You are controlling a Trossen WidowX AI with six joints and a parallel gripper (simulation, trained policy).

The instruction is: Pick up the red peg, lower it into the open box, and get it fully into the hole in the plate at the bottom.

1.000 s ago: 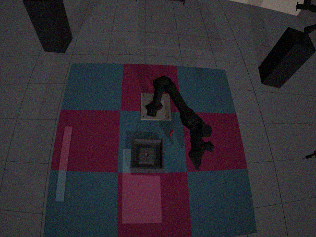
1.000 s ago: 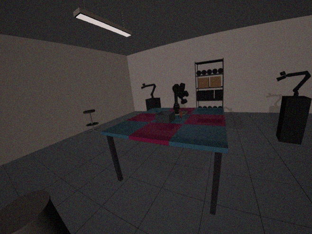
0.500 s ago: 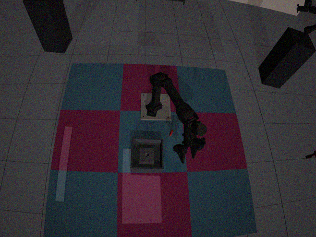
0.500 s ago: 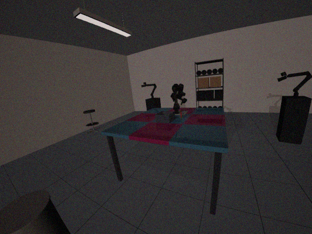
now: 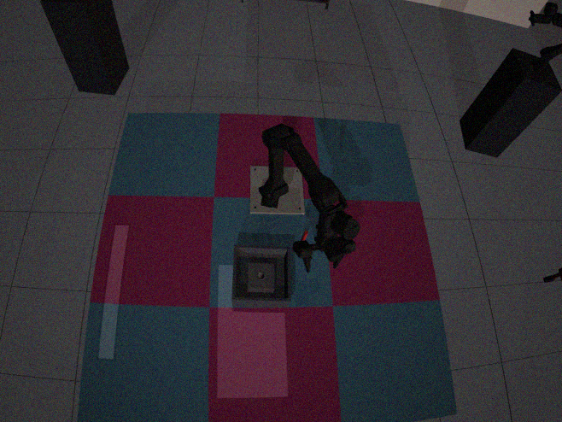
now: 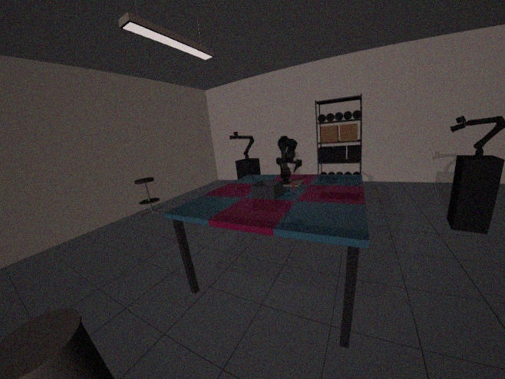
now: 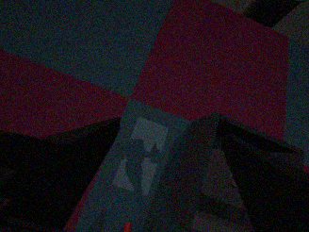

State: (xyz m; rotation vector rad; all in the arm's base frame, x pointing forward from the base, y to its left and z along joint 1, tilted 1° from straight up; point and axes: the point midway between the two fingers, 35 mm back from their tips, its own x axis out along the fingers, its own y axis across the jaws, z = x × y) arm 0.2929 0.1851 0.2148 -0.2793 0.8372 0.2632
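The red peg stands upright on the table, right of the open box. Its tip shows at the bottom edge of the wrist view, and part of it is hidden by my gripper in the top view. The open grey box stands in front of the arm's base. The plate at its bottom has a small round mark, seemingly the hole, near its middle. My gripper is open and empty, above the table beside the box and peg.
The pale base plate of the arm lies behind the box. The table has blue and crimson squares with bright light patches. Dark pedestals stand on the floor beyond it.
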